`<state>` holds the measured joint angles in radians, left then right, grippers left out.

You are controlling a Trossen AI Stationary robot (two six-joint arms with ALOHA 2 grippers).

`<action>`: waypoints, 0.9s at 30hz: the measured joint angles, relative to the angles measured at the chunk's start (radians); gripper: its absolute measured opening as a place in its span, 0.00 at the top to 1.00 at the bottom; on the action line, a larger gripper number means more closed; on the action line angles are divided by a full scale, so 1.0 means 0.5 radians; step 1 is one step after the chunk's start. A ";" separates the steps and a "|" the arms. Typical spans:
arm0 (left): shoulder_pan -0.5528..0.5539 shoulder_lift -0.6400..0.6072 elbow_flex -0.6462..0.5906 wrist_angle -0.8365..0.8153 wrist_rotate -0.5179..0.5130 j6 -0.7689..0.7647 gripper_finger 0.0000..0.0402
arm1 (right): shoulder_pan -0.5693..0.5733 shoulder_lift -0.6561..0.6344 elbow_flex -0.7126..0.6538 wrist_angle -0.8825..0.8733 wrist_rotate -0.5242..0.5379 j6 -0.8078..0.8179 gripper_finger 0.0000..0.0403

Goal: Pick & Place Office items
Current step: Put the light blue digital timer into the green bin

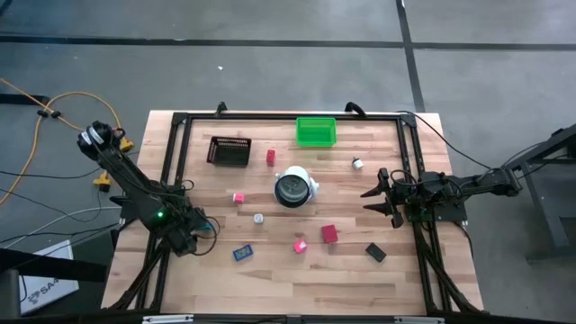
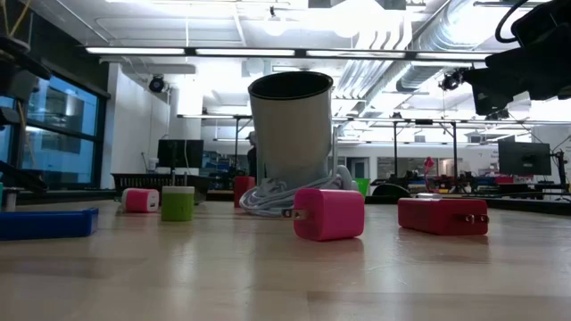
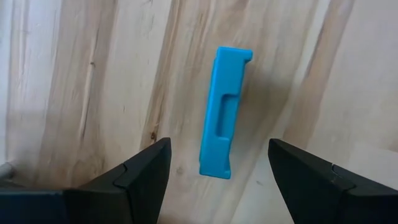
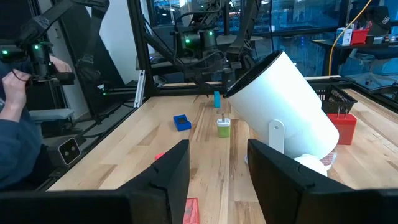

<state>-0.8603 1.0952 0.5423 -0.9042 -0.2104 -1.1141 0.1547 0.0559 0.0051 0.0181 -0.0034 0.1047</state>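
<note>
Left gripper point(image 3: 217, 177) jaws wide open, empty, above a blue block point(image 3: 224, 112) on the table's point(image 1: 270, 270) near left. Right gripper point(image 1: 376, 196) waits mid-right, jaws part open, empty. Small silvery bits point(image 1: 258, 218) are too tiny to identify.

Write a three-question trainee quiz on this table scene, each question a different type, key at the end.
1. True or false: the left gripper has its jaws open above the blue piece, not touching it.
2. Multiple choice: next to the black mesh tray at the table's far edge sits A) a green bin B) a yellow box C) a white cup.
3. Fill in: the right gripper holds ____.

Key: 1 true; 2 A; 3 nothing.
</note>
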 joint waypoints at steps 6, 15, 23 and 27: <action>0.001 0.005 -0.009 0.021 -0.002 -0.002 0.35 | 0.000 0.000 0.000 0.000 0.000 0.000 0.63; -0.002 0.003 -0.092 0.138 0.006 0.000 0.35 | 0.000 0.000 0.000 0.000 0.000 0.000 0.63; -0.062 -0.177 -0.167 0.134 0.003 -0.105 0.35 | 0.001 0.001 0.000 0.000 0.000 0.000 0.63; -0.072 -0.238 -0.198 0.133 -0.003 -0.127 0.35 | 0.000 0.000 0.001 0.000 -0.001 0.000 0.63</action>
<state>-0.8963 0.9764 0.4433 -0.8378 -0.2119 -1.1777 0.1548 0.0561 0.0054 0.0181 -0.0036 0.1047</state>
